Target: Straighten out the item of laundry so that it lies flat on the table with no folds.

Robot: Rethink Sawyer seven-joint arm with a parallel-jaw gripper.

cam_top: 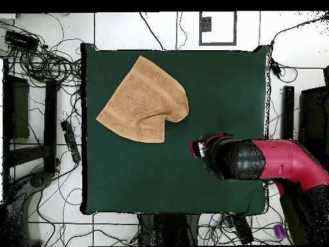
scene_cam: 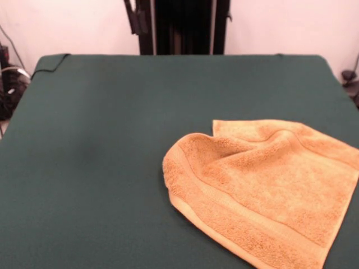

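The orange-tan towel (scene_cam: 263, 190) lies on the dark green table (scene_cam: 112, 140) at the near right in the front view, running slightly past the picture's right and bottom edges. Its left corner is folded over onto itself, with creases running across the middle. A woven border band shows along its near edge. In the overhead view the towel (cam_top: 144, 103) lies at the table's (cam_top: 218, 83) upper left. The red and black arm reaches in from the right, and its gripper end (cam_top: 200, 149) hovers over the table to the lower right of the towel, apart from it. The front view shows only the gripper's tip, at the top edge.
The black pedestal (scene_cam: 182, 27) stands at the table's far side. Cables (cam_top: 45, 64) and dark equipment lie on the floor round the table. The table's edges (cam_top: 83, 128) run well away from the towel's left corner.
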